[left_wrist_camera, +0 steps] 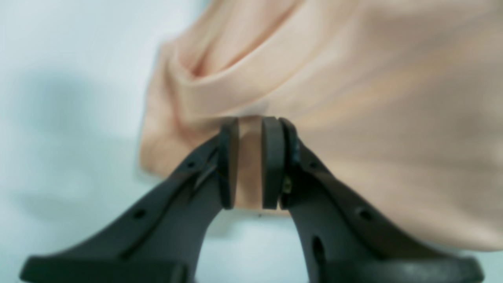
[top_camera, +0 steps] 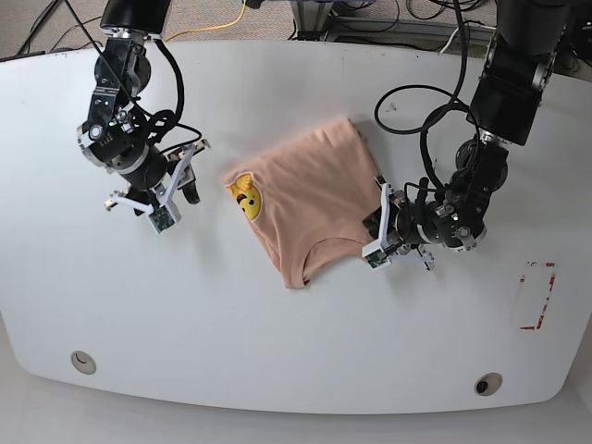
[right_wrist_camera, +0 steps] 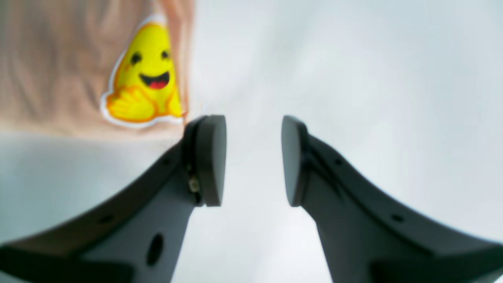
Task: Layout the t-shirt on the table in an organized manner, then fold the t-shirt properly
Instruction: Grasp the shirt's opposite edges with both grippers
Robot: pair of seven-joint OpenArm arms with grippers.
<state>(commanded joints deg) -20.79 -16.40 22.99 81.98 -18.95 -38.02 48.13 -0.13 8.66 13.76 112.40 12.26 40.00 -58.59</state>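
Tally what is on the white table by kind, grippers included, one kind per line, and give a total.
T-shirt: 1 (peach, left gripper shut on its edge)
Grippers: 2 (right gripper open, beside the yellow print)
Round holes in the table: 2 ()
Red-outlined rectangle mark: 1
Total: 6

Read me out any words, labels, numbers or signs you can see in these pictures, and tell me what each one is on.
No readable words, brand names or numbers appear in any view.
Picture only, no lettering: a yellow smiling face print on the t-shirt.
Mark only, no lettering: a red-outlined rectangle on the table.
The left gripper and right gripper show no labels.
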